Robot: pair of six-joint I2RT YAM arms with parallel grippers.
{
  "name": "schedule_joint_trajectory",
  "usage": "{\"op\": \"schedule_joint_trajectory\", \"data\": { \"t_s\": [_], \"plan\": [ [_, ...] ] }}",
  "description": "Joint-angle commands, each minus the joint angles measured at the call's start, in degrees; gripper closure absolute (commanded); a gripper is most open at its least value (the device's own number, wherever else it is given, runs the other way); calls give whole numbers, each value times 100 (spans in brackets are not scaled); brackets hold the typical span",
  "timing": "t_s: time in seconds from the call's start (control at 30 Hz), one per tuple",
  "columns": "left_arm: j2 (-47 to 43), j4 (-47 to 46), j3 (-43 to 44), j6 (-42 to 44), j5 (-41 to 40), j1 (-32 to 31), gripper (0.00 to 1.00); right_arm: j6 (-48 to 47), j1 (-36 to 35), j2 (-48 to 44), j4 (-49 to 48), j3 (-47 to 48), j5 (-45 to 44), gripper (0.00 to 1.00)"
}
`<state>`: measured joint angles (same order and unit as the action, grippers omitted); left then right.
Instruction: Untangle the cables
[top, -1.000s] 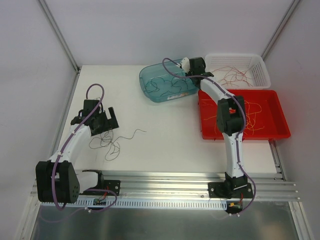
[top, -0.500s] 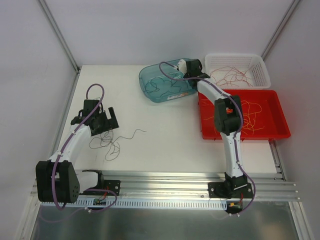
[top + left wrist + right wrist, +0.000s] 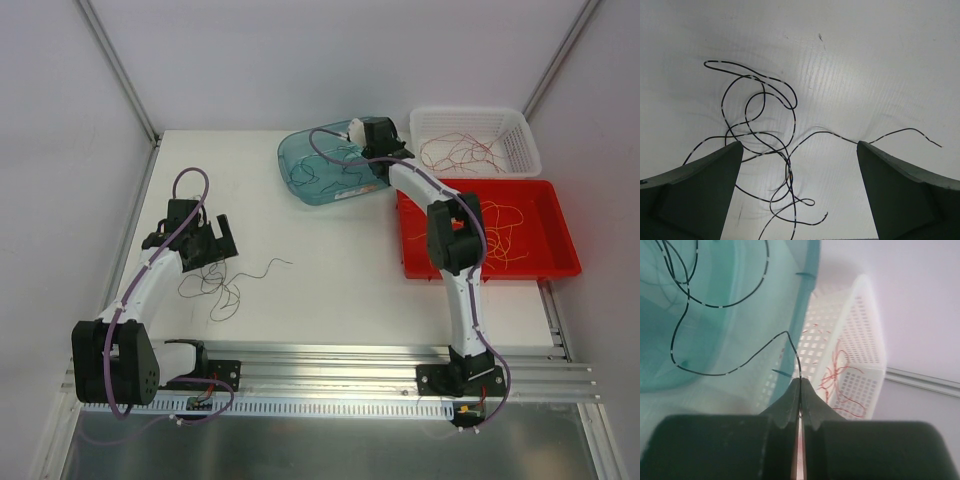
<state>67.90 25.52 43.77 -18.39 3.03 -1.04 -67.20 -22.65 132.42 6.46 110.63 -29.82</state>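
A loose tangle of dark cable [image 3: 765, 125] lies on the white table, also visible from above as the tangle [image 3: 215, 285]. My left gripper [image 3: 799, 145] hangs just above it, open, with nothing between its fingers [image 3: 705, 185]. The left gripper [image 3: 200, 245] sits at the table's left. My right gripper [image 3: 801, 381] is shut on one dark cable [image 3: 730, 372] that curls away into the teal bin [image 3: 730, 340]. From above, the right gripper [image 3: 365, 135] is over the teal bin's [image 3: 290, 160] far right edge, where more dark cables [image 3: 325, 170] lie.
A white mesh basket [image 3: 530, 150] at the back right holds red cables [image 3: 465, 150]. In front of it a red tray [image 3: 560, 268] holds yellow-orange cables [image 3: 505, 235]. In the right wrist view the white basket [image 3: 860, 340] stands right beside the bin.
My right gripper has risen slightly over the teal bin and closed its jaws on a dark cable. The left arm and the tangle under it have not moved.
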Motion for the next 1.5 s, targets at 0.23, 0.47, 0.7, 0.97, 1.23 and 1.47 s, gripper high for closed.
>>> {"op": "schedule_joint_trajectory", "data": {
  "t_s": [0.23,0.47,0.7,0.97,1.23,1.47],
  "plan": [
    [-163,-73,26,73,216,16,1,643,-476,-849,249,231,46,99],
    [-172,-64,27,81,260,25,1,2603,-679,-656,664,231,1381,95],
    [-242,-56,18,81,303,25,1,3711,-670,-909,769,135,1549,67],
    [-418,-56,-9,46,286,25,1,4864,-705,-2236,918,-814,2392,38],
    [-515,145,-70,-103,-118,25,1,5621,-1302,-3836,1111,-2413,3140,32],
    [-593,594,-272,-691,31,16,5,6394,-1961,-4970,1086,-3740,3510,23]
  ]
}}
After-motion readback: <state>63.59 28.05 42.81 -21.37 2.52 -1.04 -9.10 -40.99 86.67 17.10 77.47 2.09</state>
